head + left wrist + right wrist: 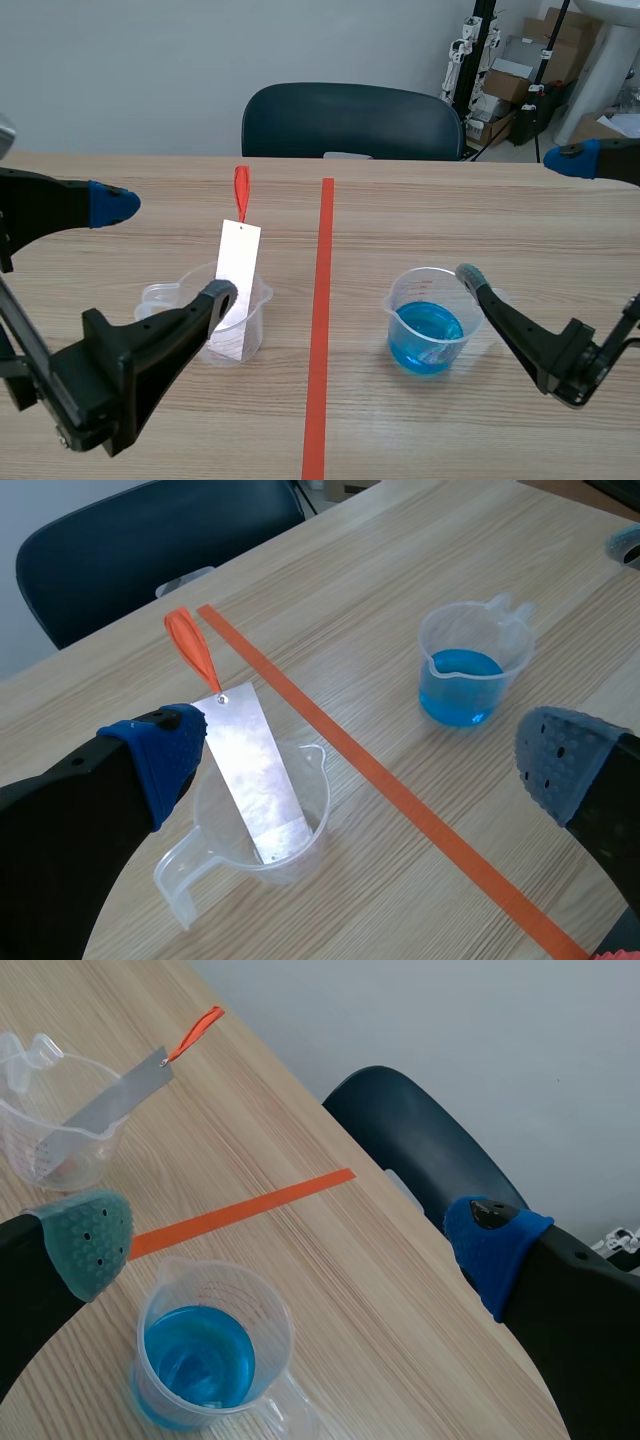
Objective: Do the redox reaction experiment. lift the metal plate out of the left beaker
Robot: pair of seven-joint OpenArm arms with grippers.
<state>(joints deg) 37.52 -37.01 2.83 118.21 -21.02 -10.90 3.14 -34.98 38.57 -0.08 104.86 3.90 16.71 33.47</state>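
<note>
A clear plastic beaker stands left of the tape line. A thin shiny metal plate leans in it, tilted away, with an orange-red ribbon tied at its top end. My left gripper is open and hovers over this beaker, not touching the plate. In the left wrist view the plate and beaker lie between the gripper's spread fingers, close to the blue pad. My right gripper is open above a second beaker holding blue liquid.
An orange-red tape line runs down the table between the beakers. A dark chair stands at the far edge. Boxes and stands fill the back right corner. In the right wrist view the blue beaker sits under the open gripper.
</note>
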